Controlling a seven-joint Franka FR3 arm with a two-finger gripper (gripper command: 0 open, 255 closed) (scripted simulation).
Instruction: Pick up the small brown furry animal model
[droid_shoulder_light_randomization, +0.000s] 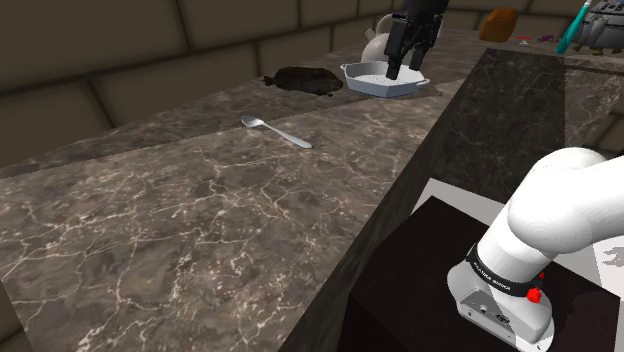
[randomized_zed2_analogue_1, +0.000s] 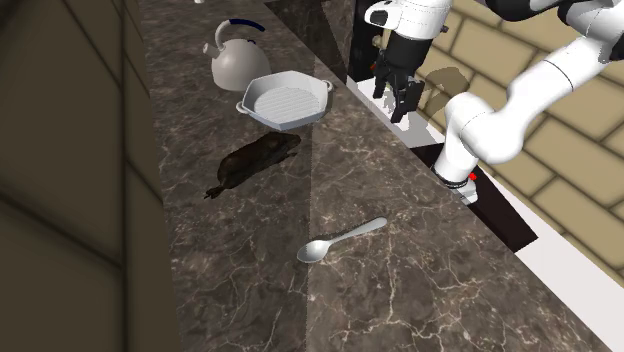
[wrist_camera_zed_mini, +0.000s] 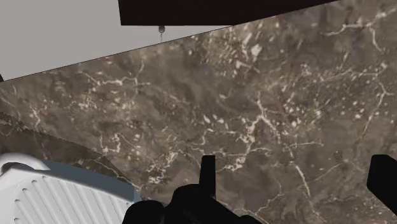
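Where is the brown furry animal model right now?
In the shoulder view the animal model lies on the marble counter, just left of the white dish, beyond the spoon.

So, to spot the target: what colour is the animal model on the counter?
The animal model is dark brown; second exterior view shows it best.

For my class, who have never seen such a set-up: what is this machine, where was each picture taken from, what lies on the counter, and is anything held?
The machine is a white robot arm with a black two-fingered tool. One picture looks over the counter from beside the arm's stand, another looks down along the same counter, and the third comes from a camera at the tool. On the brown marbled counter lie a dark furry animal model, a white ribbed dish, a kettle and a spoon. The tool hangs open above the counter near the dish and holds nothing.
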